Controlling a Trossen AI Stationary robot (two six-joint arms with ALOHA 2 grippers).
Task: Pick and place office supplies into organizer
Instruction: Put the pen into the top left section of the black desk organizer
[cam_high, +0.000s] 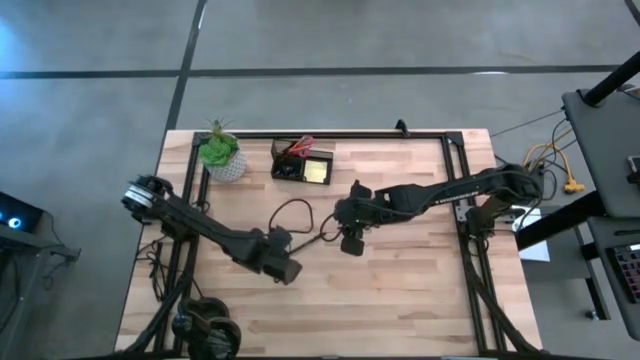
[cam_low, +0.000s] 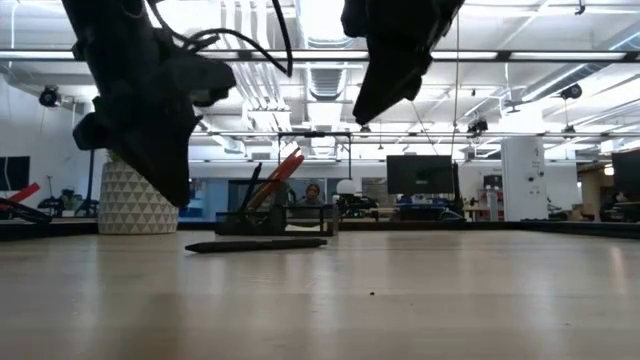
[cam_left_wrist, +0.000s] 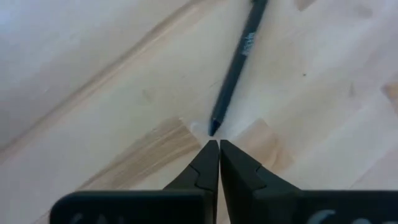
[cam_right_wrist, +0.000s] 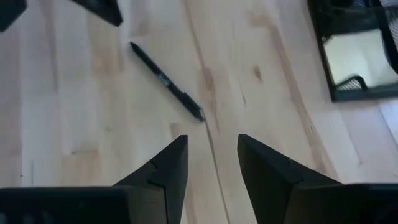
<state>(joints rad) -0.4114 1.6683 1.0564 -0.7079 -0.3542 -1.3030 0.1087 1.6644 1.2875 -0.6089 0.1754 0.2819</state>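
From above, the organizer (cam_high: 303, 164) stands near the far edge of the counter (cam_high: 400, 300), beside a potted plant (cam_high: 221, 155) toward the far left corner; scissors (cam_high: 299, 148) and a yellow note pad (cam_high: 318, 171) already sit in it. A black pen (cam_high: 322, 236) lies near the middle of the counter, between the left gripper (cam_high: 285, 268) and the right gripper (cam_high: 351, 242).

At counter height, the pen (cam_low: 256, 244) lies flat in front of the organizer (cam_low: 272, 215), with both arms hanging clear above the wood.

The left wrist camera shows its jaws pressed together and empty, their tips just short of the pen's end (cam_left_wrist: 235, 65).

The right wrist camera shows its jaws spread apart and empty, the pen (cam_right_wrist: 166, 81) lying slantwise just ahead, the organizer's corner (cam_right_wrist: 348, 93) off to one side.

The step in hand looks like picking up the pen. The right gripper seems better placed: it should turn so the jaws straddle the barrel crosswise, come down near the pen's middle, and close only once the tips nearly touch the wood, or the pen may roll away.
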